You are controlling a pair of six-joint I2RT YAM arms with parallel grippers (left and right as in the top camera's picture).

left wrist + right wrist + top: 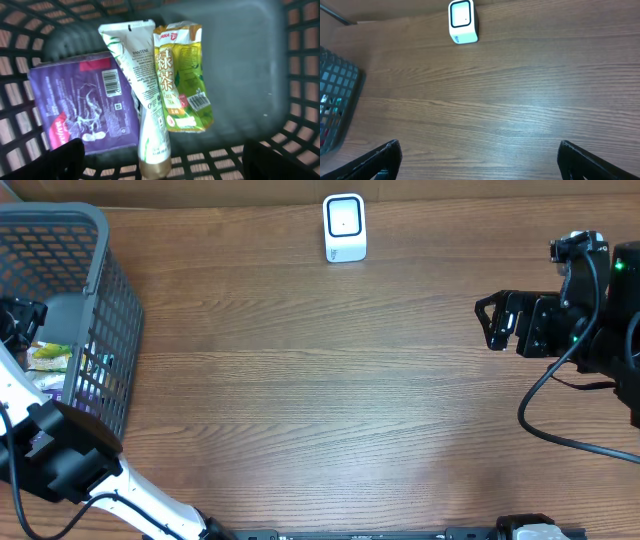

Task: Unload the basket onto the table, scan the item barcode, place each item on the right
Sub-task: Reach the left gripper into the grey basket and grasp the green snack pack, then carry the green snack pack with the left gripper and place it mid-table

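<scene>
Items for scanning, three of them, lie on the floor of a grey plastic mesh basket (300,60) at the left end of the desk (320,400). At the left is a flat purple packet (80,107) with a white line drawing. Its pink lettering is too blurred to read, and a white barcode label (112,82) sits at its upper right corner.

Against its right edge lies a white-and-green tube (142,85) printed "PANTENE", its gold cap towards the bottom of the left wrist view. A yellow-green pouch (182,75) leans on the tube's right side. It carries large Chinese characters, a small red logo at the top, and a barcode (199,101) near its lower right.

The left gripper (165,160) hangs over the basket with its fingers spread wide, one to each side of the items, and nothing between them.

A small white scanner (344,227) with a dark-rimmed window stands on the far edge of the desk, well apart from the basket.

The right gripper (480,160) hovers over bare wood at the right end, fully spread and holding nothing.
</scene>
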